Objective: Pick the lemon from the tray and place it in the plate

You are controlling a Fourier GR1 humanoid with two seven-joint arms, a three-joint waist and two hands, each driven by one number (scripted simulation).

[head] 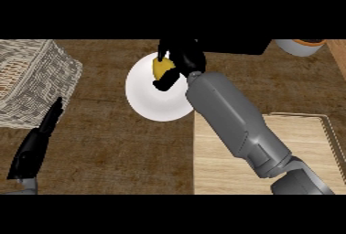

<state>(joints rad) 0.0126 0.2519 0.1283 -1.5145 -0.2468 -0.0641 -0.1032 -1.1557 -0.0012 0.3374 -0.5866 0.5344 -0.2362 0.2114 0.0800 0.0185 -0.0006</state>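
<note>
Surface: brown wood-grain table [121, 151] fills the head view, with a pale wooden tray [310, 137] at the lower right and a woven basket [30, 77] at the upper left.
Right robot hand: the right robot hand [181, 59] reaches over the white plate [152, 98] at upper centre, its fingers curled round the lemon [162, 68].
Lemon: yellow, held above or at the plate's upper part; whether it touches the plate I cannot tell.
Step in hand: the placing stage, by my judgement; the lemon is off the tray and over its goal.
Next move: likely lowering onto the plate, then uncurling the fingers so the fruit settles without rolling off.
Left robot hand: the left robot hand [34, 146] rests at the lower left edge, fingers straight, holding nothing.
Containers: the tray shows nothing on its visible part; the plate carries only the held lemon; the basket's contents are unclear; a grey pot [300, 46] sits at the upper right, its contents cut off.
</note>
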